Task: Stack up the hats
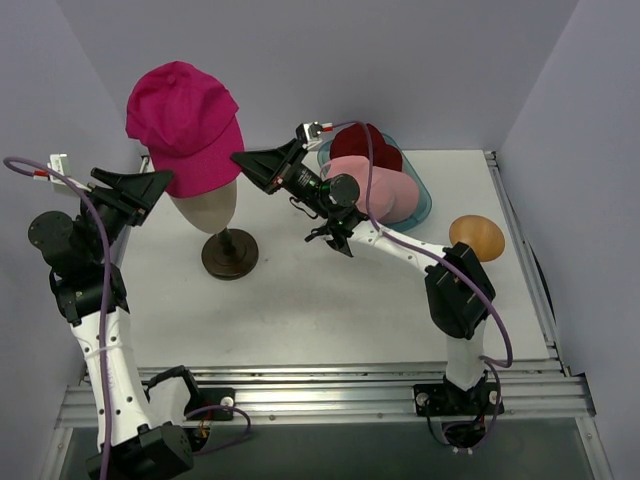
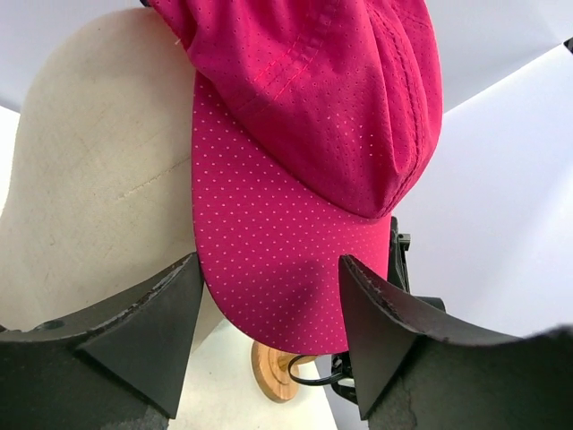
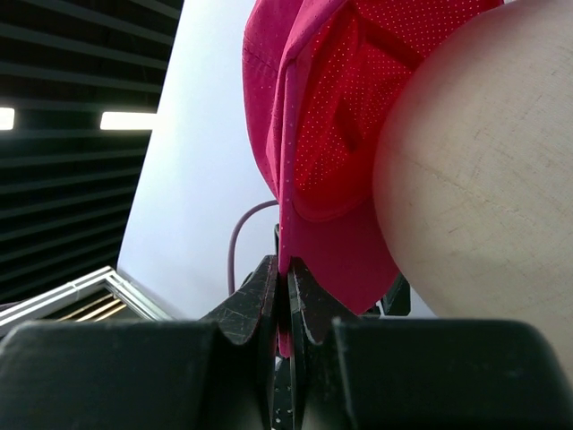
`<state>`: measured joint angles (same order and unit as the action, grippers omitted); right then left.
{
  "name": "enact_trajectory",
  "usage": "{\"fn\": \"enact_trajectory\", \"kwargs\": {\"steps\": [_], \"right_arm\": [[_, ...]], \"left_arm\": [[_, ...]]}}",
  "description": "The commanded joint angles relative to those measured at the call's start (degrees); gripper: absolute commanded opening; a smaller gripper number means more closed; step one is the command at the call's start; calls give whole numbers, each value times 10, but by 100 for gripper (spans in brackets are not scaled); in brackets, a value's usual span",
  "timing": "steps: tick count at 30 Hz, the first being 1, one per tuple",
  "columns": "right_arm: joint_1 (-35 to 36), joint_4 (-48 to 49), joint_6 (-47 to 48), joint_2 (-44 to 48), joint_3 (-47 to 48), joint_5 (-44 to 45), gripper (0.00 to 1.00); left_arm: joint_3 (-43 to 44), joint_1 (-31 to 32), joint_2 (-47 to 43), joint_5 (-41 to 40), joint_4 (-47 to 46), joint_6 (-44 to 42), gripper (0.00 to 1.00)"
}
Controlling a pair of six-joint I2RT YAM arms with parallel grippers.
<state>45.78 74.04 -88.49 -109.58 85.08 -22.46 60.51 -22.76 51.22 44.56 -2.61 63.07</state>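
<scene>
The magenta cap point(image 1: 185, 120) sits on the head form point(image 1: 207, 207) at about 10 o'clock on the table point(image 1: 330, 310), its peak drooping toward 6 o'clock over the form's front. The form stands on a dark round base point(image 1: 229, 254).

The right gripper point(image 1: 240, 160) meets the cap's rim from the cap's 3 o'clock side. In the right wrist view its fingers point(image 3: 260, 300) are pressed together on a fold of the cap's edge point(image 3: 313, 134), the cream form point(image 3: 483, 197) bulging just beside them.

The left gripper point(image 1: 160, 183) is at the cap's 8 o'clock, close to the peak. In the left wrist view its fingers point(image 2: 148, 327) stand wide apart with the dotted peak point(image 2: 286, 242) hanging between them; whether either pad touches the fabric cannot be told. The form point(image 2: 98, 179) fills the space at 9 o'clock there, and a round piece of light wood point(image 2: 271, 369) shows at the bottom.

At about 1 o'clock on the table is the teal tray point(image 1: 425, 205). It holds the red hat point(image 1: 368, 143) at its far end and the pink hats point(image 1: 385, 192) overlapping nearer (which of the pink ones is the bucket hat is unclear, the right arm crossing in front). A tan dome point(image 1: 476, 236) lies at 3 o'clock, apart from the tray.
</scene>
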Motion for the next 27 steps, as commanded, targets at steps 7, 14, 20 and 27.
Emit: {"fn": "enact_trajectory", "kwargs": {"steps": [7, 14, 20, 27], "right_arm": [[-1, 67, -9, -5, -5, -16, 0], [-1, 84, -29, -12, -2, -28, 0], [-1, 95, -47, -13, 3, -41, 0], [-1, 117, -68, -22, 16, -61, 0]], "left_arm": [[2, 0, -38, 11, -124, 43, 69], [4, 0, -46, 13, -196, 77, 70], [-9, 0, -48, 16, -275, 115, 73], [-1, 1, -36, 24, -304, 139, 79]]}}
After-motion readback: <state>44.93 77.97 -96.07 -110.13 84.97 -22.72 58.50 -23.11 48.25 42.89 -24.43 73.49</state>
